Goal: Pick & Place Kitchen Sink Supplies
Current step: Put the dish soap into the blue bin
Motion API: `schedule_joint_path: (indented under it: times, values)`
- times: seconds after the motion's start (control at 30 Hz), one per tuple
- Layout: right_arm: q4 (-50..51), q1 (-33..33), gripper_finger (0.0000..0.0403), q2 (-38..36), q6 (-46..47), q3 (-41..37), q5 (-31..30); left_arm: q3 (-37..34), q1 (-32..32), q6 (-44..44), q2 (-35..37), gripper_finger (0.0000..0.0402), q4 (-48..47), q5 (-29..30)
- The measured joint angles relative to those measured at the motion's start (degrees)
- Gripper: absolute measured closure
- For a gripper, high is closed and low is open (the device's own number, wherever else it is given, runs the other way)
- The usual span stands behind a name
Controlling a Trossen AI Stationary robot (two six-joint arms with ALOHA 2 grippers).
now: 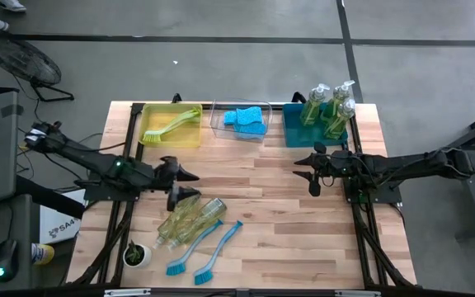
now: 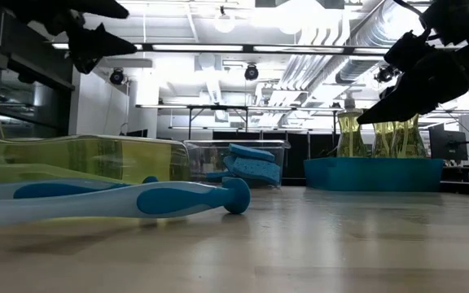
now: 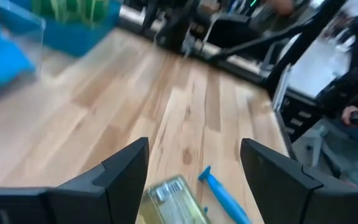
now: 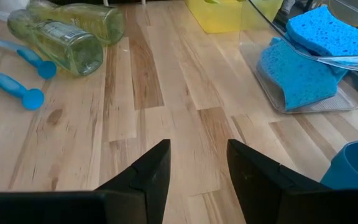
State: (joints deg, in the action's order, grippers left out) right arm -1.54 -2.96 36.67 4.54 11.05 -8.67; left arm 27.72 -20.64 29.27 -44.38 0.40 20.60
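The worktop (image 1: pixel 279 214) is pale striped wood. At 12 o'clock stand a yellow bin (image 1: pixel 190 139), a clear bin (image 1: pixel 218 117) with light-blue sponges (image 1: pixel 246 120), and a teal bin (image 1: pixel 291 128) with yellow-green soap bottles (image 1: pixel 330 107). The two lying brushes (image 1: pixel 207 247) are blue, and both claws are black.

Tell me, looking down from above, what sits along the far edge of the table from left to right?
Yellow bin with a yellow-green dish brush → clear bin with blue sponges → teal bin with soap bottles.

Five soap bottles (image 1: pixel 330 110), three dish brushes (image 1: pixel 218 247), three sponges (image 1: pixel 247 120), three bins (image 1: pixel 145 115), one potted plant (image 1: pixel 137 255)
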Motion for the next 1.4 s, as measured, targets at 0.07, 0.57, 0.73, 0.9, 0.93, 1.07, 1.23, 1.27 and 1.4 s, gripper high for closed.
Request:
schedule_joint_path:
  times: [0.07,0.57,0.73,0.9,0.93,1.07,1.23,1.27,1.4]
  values:
    - [0.0,0.0,0.0252,0.0,0.0,0.0,0.0,3.4,0.0,3.1,-3.3,0.0151,-4.4,-0.3]
    - [4.0,0.0,0.0252,0.0,3.0,0.0,0.0,20.6,-6.5,22.1,-21.7,0.0151,-23.1,-9.1]
    - [5.2,0.0,0.0252,0.0,3.2,0.0,0.0,21.5,-13.6,31.7,-25.0,0.0151,-23.4,-6.3]
    - [5.2,0.0,0.0252,0.0,3.4,0.0,0.0,21.5,-20.6,42.4,-29.3,0.0151,-23.4,-4.7]
    - [5.2,0.0,0.0252,0.0,3.4,0.0,0.0,21.5,-21.7,44.5,-30.1,0.0151,-23.4,-4.7]
    - [5.1,0.0,0.0252,0.0,3.6,0.0,0.0,21.5,-24.4,50.5,-32.4,0.0151,-24.2,-4.6]
    - [4.1,0.0,0.0252,0.0,3.6,0.0,0.0,21.5,-24.3,53.8,-32.7,0.0151,-29.2,-1.4]
    - [4.0,0.0,0.0252,0.0,3.5,0.0,0.0,21.6,-23.9,54.0,-32.7,0.0151,-30.6,-1.2]
    - [3.9,0.0,0.0252,0.0,3.5,0.0,0.0,24.3,-23.1,57.9,-32.7,0.0151,-40.6,-1.8]
